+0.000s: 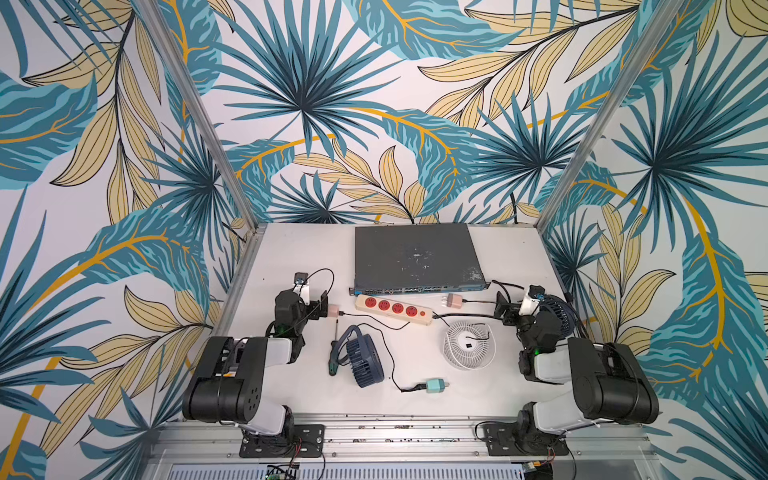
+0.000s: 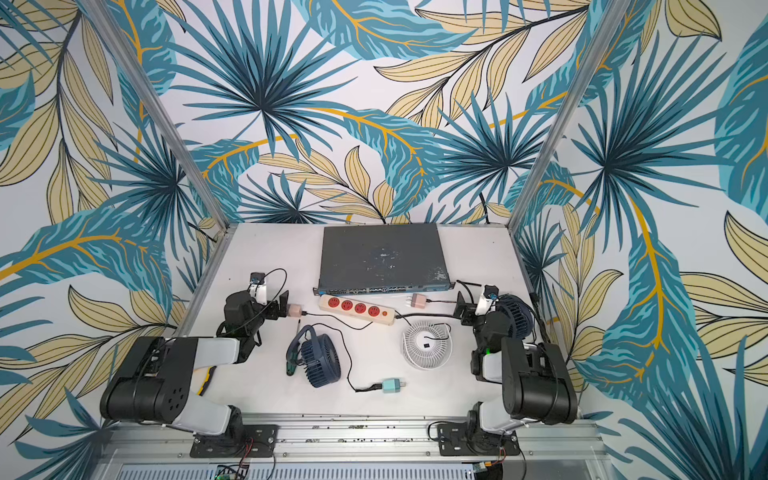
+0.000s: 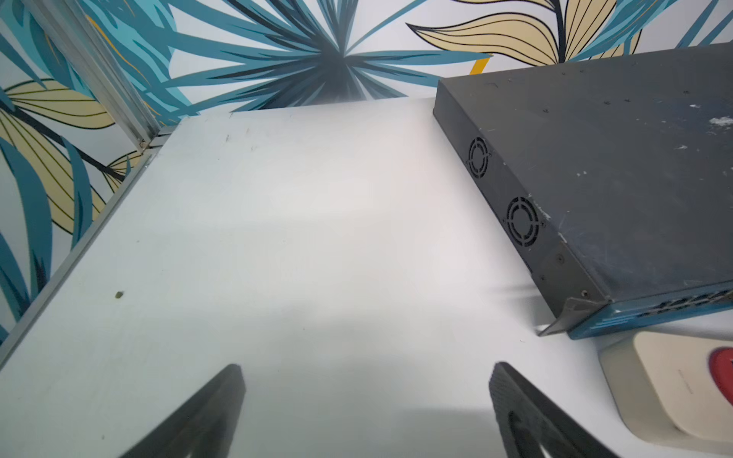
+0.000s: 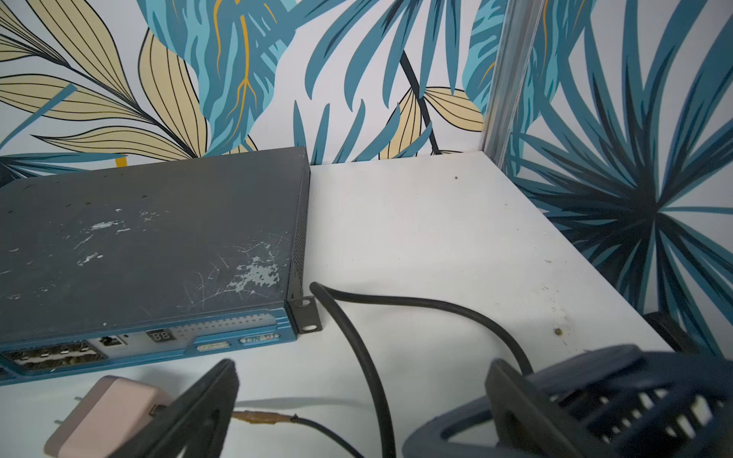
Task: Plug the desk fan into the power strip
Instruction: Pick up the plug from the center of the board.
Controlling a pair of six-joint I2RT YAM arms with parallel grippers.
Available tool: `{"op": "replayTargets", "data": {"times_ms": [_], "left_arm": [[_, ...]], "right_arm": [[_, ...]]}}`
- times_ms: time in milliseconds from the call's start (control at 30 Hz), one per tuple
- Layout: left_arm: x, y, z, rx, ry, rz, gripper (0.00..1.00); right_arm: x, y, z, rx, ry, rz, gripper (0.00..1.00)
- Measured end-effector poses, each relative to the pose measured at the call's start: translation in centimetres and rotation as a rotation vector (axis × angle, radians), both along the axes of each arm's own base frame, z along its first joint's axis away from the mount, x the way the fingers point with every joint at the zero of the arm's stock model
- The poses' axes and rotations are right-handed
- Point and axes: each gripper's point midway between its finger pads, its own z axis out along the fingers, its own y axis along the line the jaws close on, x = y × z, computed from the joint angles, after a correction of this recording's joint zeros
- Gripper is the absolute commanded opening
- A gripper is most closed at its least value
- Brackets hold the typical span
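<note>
The cream power strip (image 1: 392, 309) (image 2: 357, 309) with its red sockets lies in front of the switch box; its end shows in the left wrist view (image 3: 674, 388). Three fans are here: navy (image 1: 363, 361), white (image 1: 468, 344), and navy (image 4: 614, 404) beside my right arm. Which one is the desk fan I cannot tell. A teal plug (image 1: 435, 385) ends the middle navy fan's cord. My left gripper (image 1: 321, 305) (image 3: 367, 374) is open over bare table, with a pink plug (image 1: 333, 311) just beside it. My right gripper (image 1: 505, 309) (image 4: 361, 372) is open, with another pink plug (image 4: 107, 412) next to one finger.
A big grey network switch (image 1: 415, 257) fills the back middle. A green-handled screwdriver (image 1: 333, 357) lies beside the middle navy fan. A thick black cord (image 4: 357, 337) runs between my right fingers. Leaf-print walls close in the left, right and back.
</note>
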Motion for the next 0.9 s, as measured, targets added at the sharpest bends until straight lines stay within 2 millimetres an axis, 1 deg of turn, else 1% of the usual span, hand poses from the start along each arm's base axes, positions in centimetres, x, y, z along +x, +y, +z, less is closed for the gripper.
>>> {"op": "replayTargets", "data": {"times_ms": [300,400,500,567,600,633,700,767,800,867,900], "left_arm": [[0.3,0.0,0.7,0.012,-0.028,-0.008,1.0],[0.3,-0.1,0.7,0.011,-0.028,-0.01,1.0],[0.4,-0.1,0.7,0.013,-0.016,-0.012,1.0],[0.8,-0.3,1.1,0.011,0.032,-0.02,1.0],[1.2,-0.3,1.9,0.009,0.045,-0.024,1.0],[1.7,-0.5,3.5,0.008,0.04,-0.03,1.0],[2.1,-1.1,7.6,0.007,-0.02,-0.045,1.0],[1.1,-2.1,11.4,0.002,-0.095,-0.07,1.0],[0.4,-2.8,12.9,-0.005,-0.123,-0.088,1.0],[-1.2,-4.0,15.1,-0.031,-0.159,-0.121,1.0],[-1.9,-4.5,15.6,-0.042,-0.164,-0.136,1.0]], "right_arm": [[0.1,0.0,0.6,0.0,-0.024,0.002,1.0],[0.1,-0.4,0.8,0.004,-0.033,-0.025,1.0],[-0.5,-1.2,1.9,0.01,-0.061,-0.076,1.0],[-1.2,-1.9,3.3,0.031,-0.087,-0.119,1.0],[-1.7,-2.4,4.3,0.051,-0.105,-0.152,1.0],[-2.3,-2.9,5.7,0.075,-0.133,-0.184,1.0],[-3.5,-3.3,8.7,0.115,-0.197,-0.206,1.0],[-5.0,-2.8,11.9,0.144,-0.274,-0.175,1.0],[-5.7,-2.2,13.3,0.155,-0.308,-0.143,1.0],[-6.7,-0.8,16.1,0.178,-0.353,-0.058,1.0],[-6.9,-0.2,16.9,0.188,-0.351,-0.02,1.0]]}}
